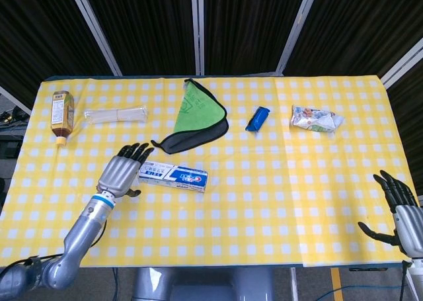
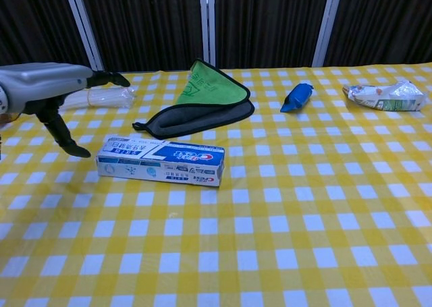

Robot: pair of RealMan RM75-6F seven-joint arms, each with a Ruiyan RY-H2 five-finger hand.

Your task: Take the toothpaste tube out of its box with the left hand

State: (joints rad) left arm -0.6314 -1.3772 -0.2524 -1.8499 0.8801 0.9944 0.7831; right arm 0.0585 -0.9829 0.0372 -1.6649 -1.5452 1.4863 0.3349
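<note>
The toothpaste box (image 1: pixel 172 175) (image 2: pixel 159 161), white and blue, lies flat and closed on the yellow checked table (image 1: pixel 264 202). My left hand (image 1: pixel 121 169) (image 2: pixel 50 91) hovers just left of the box's left end, fingers spread and holding nothing. Its thumb (image 2: pixel 64 135) hangs down beside the box's end, apart from it. My right hand (image 1: pixel 403 212) stays at the table's near right corner, fingers apart and empty. The tube itself is hidden inside the box.
A green and grey cloth (image 1: pixel 195 116) lies behind the box. A tea bottle (image 1: pixel 61 116) and a clear plastic bundle (image 1: pixel 116 114) sit at the far left. A blue packet (image 1: pixel 258 118) and a crumpled wrapper (image 1: pixel 316 118) lie at the far right.
</note>
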